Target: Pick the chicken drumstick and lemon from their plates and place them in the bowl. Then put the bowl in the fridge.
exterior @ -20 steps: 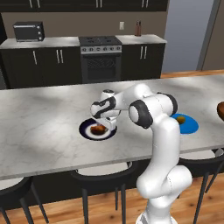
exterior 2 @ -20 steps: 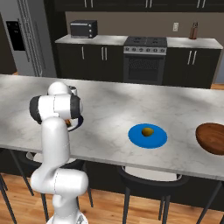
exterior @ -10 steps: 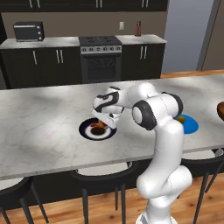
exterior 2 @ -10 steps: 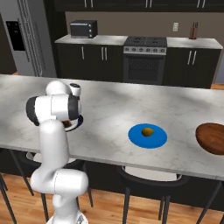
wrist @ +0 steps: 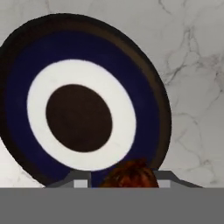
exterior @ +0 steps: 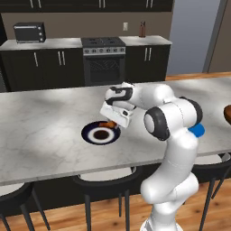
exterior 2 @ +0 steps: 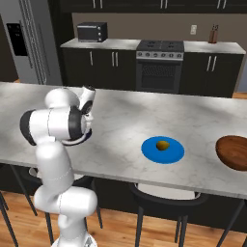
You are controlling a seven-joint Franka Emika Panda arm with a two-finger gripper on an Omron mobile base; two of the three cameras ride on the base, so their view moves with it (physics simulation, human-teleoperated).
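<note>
Drumstick (exterior: 107,124) between the jaws, lifted just above the plate (exterior: 91,135) on the worktop (exterior: 40,131). Well off to the jaws' right: second plate (exterior 2: 174,152) with lemon (exterior 2: 163,144) on it, bowl (exterior 2: 233,152) farther right.

Drumstick lifted off its plate; lemon and bowl waiting on the surface.

The reddish-brown chicken drumstick (exterior: 107,124) hangs in the gripper (exterior: 113,122) just above the navy plate (exterior: 100,134), whose dark brown centre is bare. The yellow lemon (exterior 2: 163,144) sits mid bright blue plate (exterior 2: 162,150). The brown wooden bowl (exterior 2: 233,152) stands near the surface's right end.
</note>
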